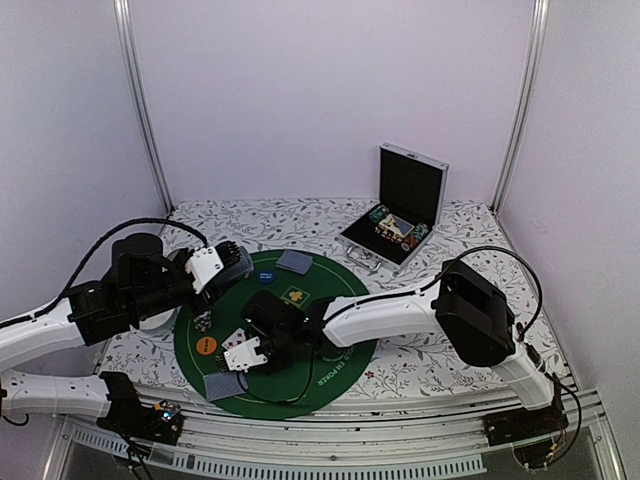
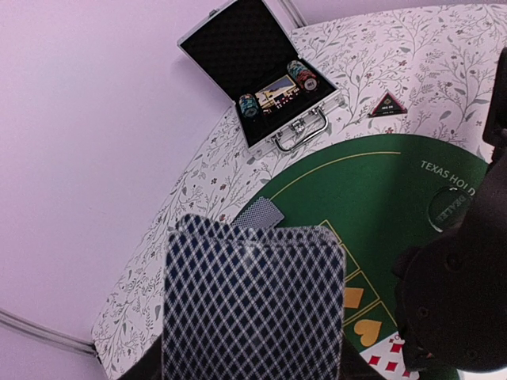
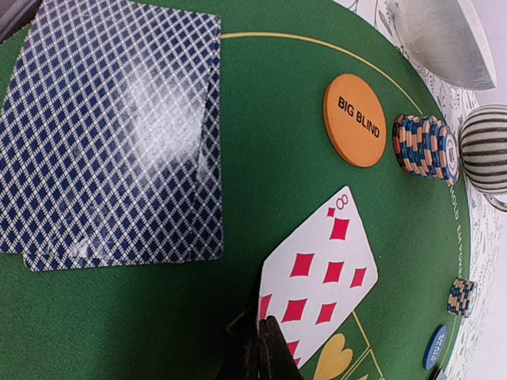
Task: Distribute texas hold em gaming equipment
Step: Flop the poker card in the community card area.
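Note:
My left gripper (image 1: pixel 233 265) is part open around a deck of blue-backed playing cards (image 2: pixel 253 305), held above the left edge of the green mat (image 1: pixel 300 335); the deck hides its fingers in the left wrist view. My right gripper (image 3: pixel 268 348) is shut on one corner of a face-up eight of diamonds (image 3: pixel 325 265), low over the mat's near left part (image 1: pixel 243 352). Two overlapping face-down cards (image 3: pixel 111 134) lie beside it. Another face-down card (image 2: pixel 258 214) lies at the mat's far side. An orange BIG BLIND disc (image 3: pixel 355 119), chip stacks (image 3: pixel 425 146) (image 3: pixel 462 296) and a blue disc (image 3: pixel 434 348) sit on the mat.
An open metal case (image 2: pixel 261 75) with chips and cards stands at the back right. A dark red-edged triangle (image 2: pixel 387 105) lies on the floral cloth near it. A striped cup (image 3: pixel 485 148) and a white bowl (image 3: pixel 444 39) sit just off the mat's left edge.

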Robot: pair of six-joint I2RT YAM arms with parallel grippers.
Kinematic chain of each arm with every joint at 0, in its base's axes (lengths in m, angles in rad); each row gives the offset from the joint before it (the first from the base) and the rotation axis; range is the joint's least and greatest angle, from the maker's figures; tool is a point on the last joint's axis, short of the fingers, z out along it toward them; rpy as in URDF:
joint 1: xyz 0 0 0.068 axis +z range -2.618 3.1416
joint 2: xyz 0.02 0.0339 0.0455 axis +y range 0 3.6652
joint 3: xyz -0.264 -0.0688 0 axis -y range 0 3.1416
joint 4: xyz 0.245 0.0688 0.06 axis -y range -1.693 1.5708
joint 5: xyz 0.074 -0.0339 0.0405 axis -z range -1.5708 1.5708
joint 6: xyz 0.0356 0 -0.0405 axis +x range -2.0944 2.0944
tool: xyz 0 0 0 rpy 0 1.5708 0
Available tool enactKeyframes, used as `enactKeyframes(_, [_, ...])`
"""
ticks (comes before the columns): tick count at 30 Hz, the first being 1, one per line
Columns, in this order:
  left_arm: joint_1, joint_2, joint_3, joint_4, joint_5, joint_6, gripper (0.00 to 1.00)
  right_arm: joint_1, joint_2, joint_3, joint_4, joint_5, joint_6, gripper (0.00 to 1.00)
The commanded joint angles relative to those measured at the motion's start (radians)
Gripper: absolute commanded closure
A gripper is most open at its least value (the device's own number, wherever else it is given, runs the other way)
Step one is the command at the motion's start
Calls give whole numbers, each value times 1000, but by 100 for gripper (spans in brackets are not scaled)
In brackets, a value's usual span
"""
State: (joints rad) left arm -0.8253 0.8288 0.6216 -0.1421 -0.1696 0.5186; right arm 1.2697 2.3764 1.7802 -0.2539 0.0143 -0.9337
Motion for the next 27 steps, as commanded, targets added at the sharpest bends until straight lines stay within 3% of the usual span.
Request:
enactKeyframes(1, [10, -16, 14, 14, 3, -12, 56, 4, 27, -2, -55, -3, -7, 98])
enactKeyframes(6, [9, -14, 13, 13, 4, -12, 56, 6, 0, -29, -59, -11, -10, 98])
enactKeyframes(12, [10, -11, 14, 13, 4, -12, 56, 14, -17, -42, -59, -13, -14, 73])
enactKeyframes(20, [12, -11, 14, 13, 5, -12, 56, 31, -90, -79, -69, 12, -25, 65])
enactKeyframes(27, [12, -11, 13, 10, 4, -12, 56, 42, -242, -139, -61, -62, 58, 42])
